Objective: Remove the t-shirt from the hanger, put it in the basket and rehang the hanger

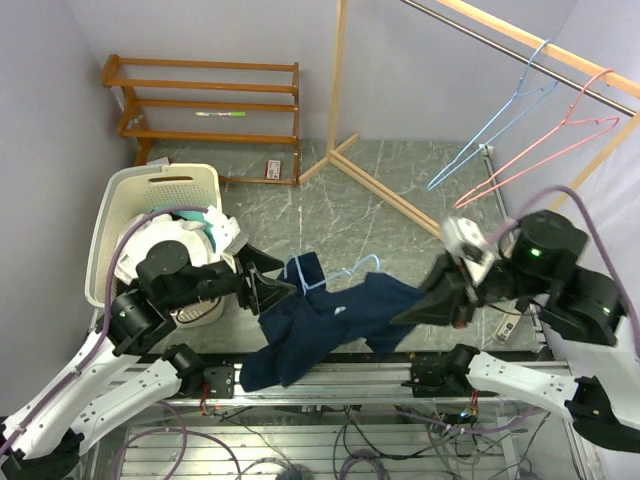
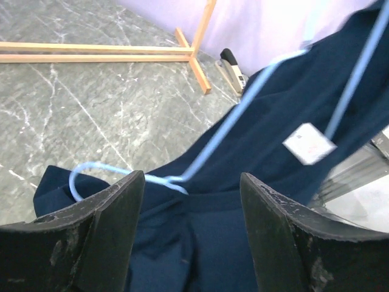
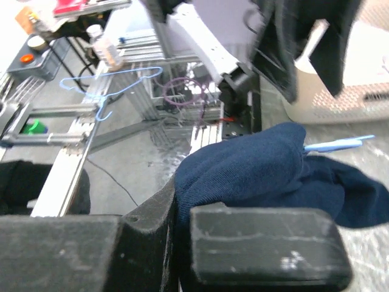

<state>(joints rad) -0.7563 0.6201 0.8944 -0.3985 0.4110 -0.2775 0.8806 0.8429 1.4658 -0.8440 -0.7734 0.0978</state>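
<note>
- At the near edge, a navy t-shirt (image 1: 300, 340) drapes over the metal frame (image 1: 380, 375) between the two arm bases. Its lower end hangs down toward the left base.
- From there the shirt stretches up and to the right over a grey marbled surface (image 1: 400, 170), strung between the two grippers.
- The right gripper (image 1: 410, 315) grips the shirt's right side. In its wrist view we see the fingers (image 3: 267, 243) almost together, with a fold of navy cloth pinched between them.
- The left gripper (image 1: 280, 290) sits at the shirt's left end. Its wrist view shows the fingers (image 2: 103, 231) spread wide, with cloth lying in the gap between them. We cannot tell whether either finger touches the cloth.
- A light blue wire hanger (image 1: 350, 272) is inside the shirt. Its hook curls out over the cloth near the left gripper and one wire arm runs across the fabric. A white label (image 2: 309, 143) shows beside the wire.
- Behind the left arm stands a cream laundry basket (image 1: 105, 225) with pale clothes inside.
- Farther back, a wooden shelf (image 1: 200, 88) stands against the wall, with a green-and-white pen (image 1: 222, 114) on one tier.
- At the upper right, a rail (image 1: 500, 42) carries a bare blue hanger (image 1: 495, 133) and a bare pink hanger (image 1: 540, 161) side by side.
</note>
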